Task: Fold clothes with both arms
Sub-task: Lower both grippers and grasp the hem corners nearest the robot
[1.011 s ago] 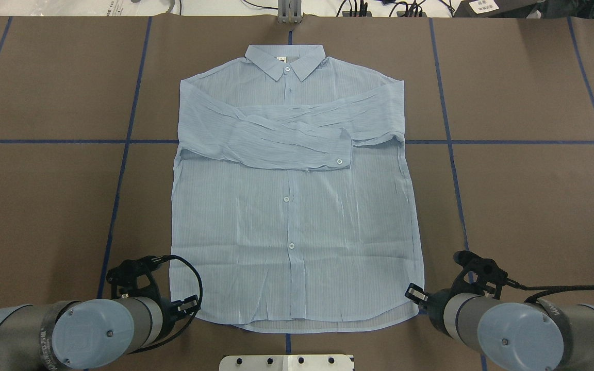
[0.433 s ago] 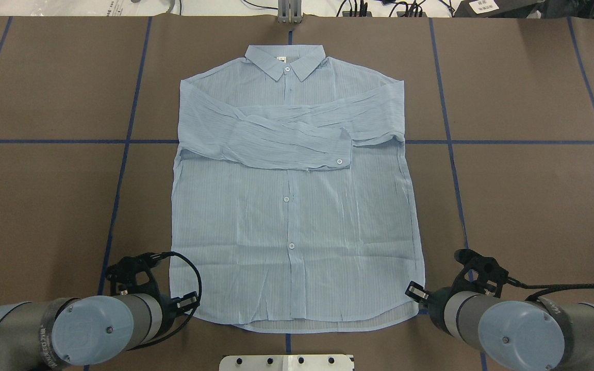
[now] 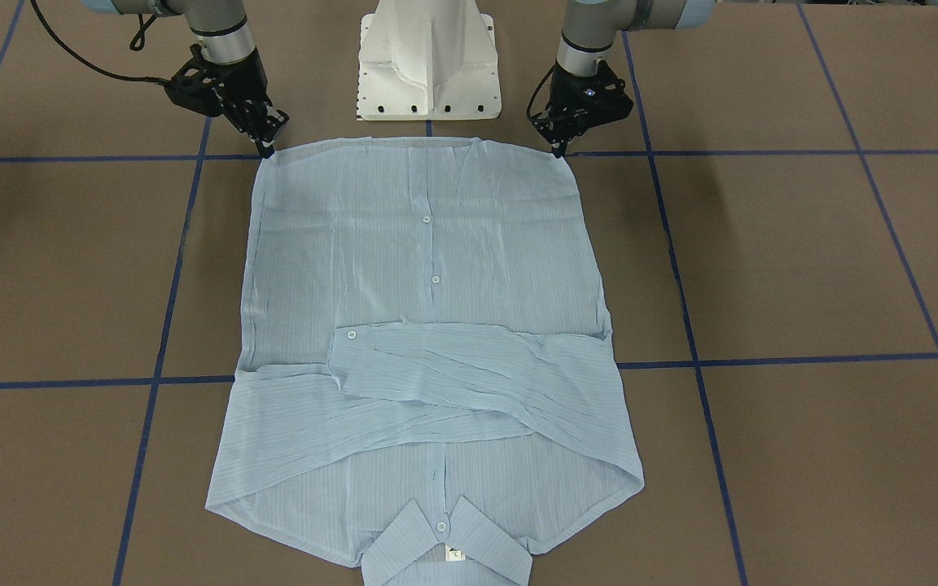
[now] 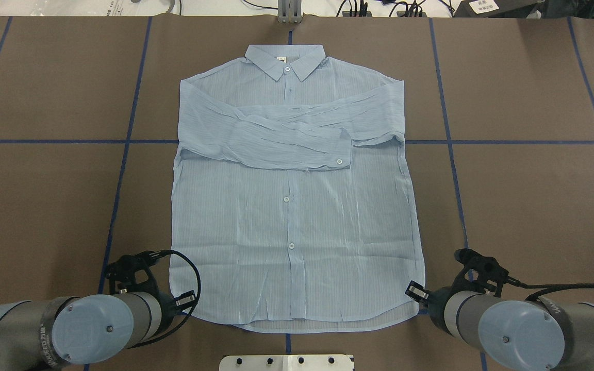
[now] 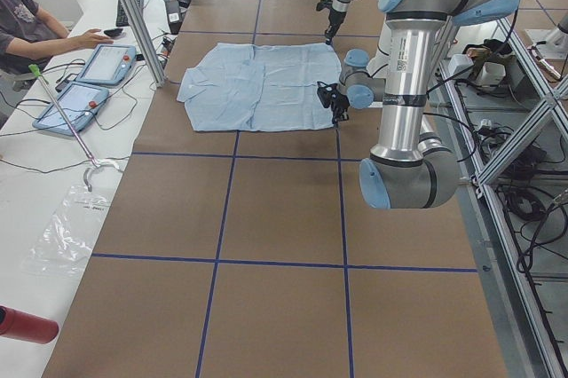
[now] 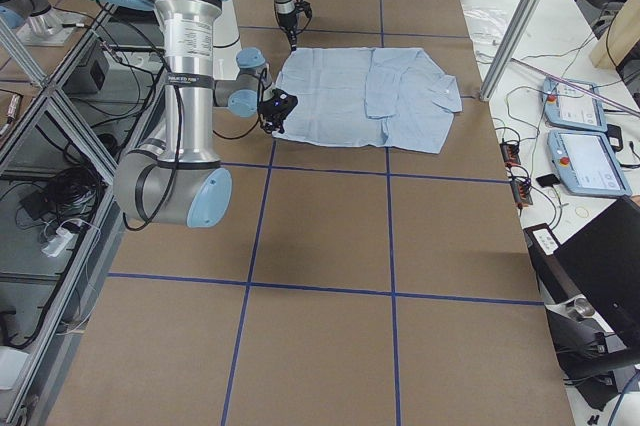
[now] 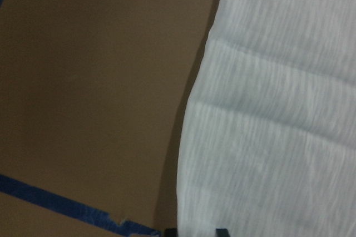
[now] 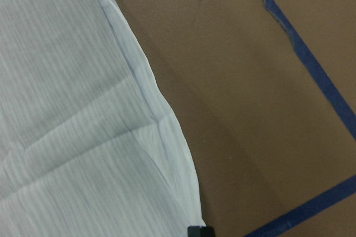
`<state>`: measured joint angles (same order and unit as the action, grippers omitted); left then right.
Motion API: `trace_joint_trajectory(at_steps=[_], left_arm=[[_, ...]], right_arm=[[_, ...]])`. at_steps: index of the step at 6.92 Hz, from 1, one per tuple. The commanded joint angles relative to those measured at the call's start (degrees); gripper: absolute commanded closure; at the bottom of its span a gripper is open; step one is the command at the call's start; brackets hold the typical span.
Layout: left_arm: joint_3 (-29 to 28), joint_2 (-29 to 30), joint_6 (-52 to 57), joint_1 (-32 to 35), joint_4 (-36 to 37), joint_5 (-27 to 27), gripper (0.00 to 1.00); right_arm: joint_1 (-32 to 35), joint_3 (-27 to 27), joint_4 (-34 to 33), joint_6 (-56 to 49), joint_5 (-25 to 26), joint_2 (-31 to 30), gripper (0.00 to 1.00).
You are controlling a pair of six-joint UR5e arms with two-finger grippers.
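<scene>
While pincers (image 3: 557,150) (image 3: 265,147) seemingly touch its hem (image 4: 297,324), the shirt (image 4: 292,216) extends away, collar (image 4: 285,61) farthest.

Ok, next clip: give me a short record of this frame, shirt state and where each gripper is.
shirt: spread flat on the table, front up, collar at the far end from the robot.
sleeves: both folded across the chest, overlapping.
left gripper: tips down at its hem corner; grip unclear.
right gripper: tips down at the other hem corner; grip unclear.
body fold: not yet made.
</scene>
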<state>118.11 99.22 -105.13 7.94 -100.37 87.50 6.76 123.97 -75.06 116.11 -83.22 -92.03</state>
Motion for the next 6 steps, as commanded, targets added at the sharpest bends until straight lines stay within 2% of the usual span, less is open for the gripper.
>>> trace_joint_trajectory(at_steps=[1, 2, 4, 6], left_arm=[[1.3, 0.4, 0.0, 0.2, 0.6, -0.2, 1.00], [3.8, -0.1, -0.1, 0.2, 0.7, -0.2, 1.00], [12.4, -1.7, -3.0, 0.4, 0.8, 0.1, 1.00], [18.9, -3.3, -5.3, 0.5, 1.2, 0.3, 1.00]], right_arm=[[0.3, 0.1, 0.0, -0.1, -0.2, 0.1, 1.00], [0.4, 2.0, 0.1, 0.1, -0.1, 0.0, 1.00], [0.4, 6.4, -0.6, 0.3, -0.8, -1.9, 1.00], [0.3, 13.2, -0.6, 0.5, -2.6, -7.7, 1.00]])
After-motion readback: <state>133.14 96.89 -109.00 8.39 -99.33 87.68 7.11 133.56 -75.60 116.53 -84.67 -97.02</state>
